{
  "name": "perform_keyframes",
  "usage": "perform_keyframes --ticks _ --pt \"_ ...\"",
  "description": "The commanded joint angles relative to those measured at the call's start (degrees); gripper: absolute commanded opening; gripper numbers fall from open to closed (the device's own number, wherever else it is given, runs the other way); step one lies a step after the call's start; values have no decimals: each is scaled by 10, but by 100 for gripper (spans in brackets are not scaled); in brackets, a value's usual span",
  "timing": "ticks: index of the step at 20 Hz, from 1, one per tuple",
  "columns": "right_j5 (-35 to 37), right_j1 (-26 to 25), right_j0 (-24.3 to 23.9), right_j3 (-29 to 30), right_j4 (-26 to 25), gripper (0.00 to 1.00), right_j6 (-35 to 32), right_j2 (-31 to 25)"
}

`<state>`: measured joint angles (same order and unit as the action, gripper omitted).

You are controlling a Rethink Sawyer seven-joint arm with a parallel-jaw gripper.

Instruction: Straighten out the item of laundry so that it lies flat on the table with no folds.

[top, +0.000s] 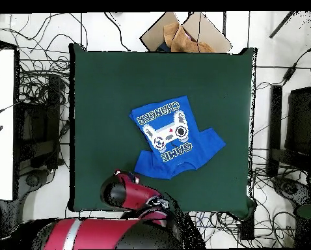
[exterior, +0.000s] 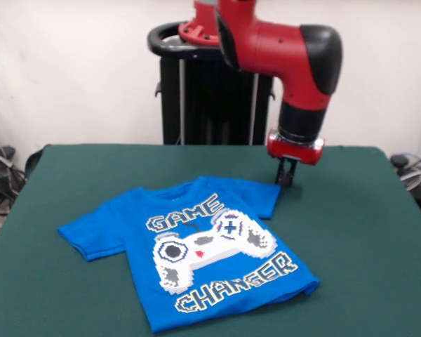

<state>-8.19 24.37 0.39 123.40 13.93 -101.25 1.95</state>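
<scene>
The bright blue T-shirt [exterior: 196, 249] lies print-up on the green table [exterior: 358, 239], nearly flat, with both sleeves spread out. Its hem at the near right is slightly rumpled. My gripper [exterior: 287, 181] hangs straight down from the red arm. It looks shut, with its tips at the edge of the shirt's far right sleeve. I cannot tell whether any cloth is pinched. In the overhead view the shirt [top: 174, 133] lies right of the table's [top: 99, 97] middle. The arm's red wrist [top: 122, 189] hides the gripper there.
The black pedestal [exterior: 210, 98] stands behind the table's far edge. A cardboard box [top: 184, 32] sits beyond the table's top edge in the overhead view. Cables [top: 34, 104] lie on the floor all round. Bare green cloth surrounds the shirt.
</scene>
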Motion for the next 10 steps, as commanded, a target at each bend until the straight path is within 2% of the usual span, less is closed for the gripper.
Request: perform_keyframes --ticks 1,5,10 --pt "62 16 80 -71 78 0 -122 16" --pt "134 33 69 -82 79 0 -106 14" --pt "152 42 62 -88 70 0 -104 17"
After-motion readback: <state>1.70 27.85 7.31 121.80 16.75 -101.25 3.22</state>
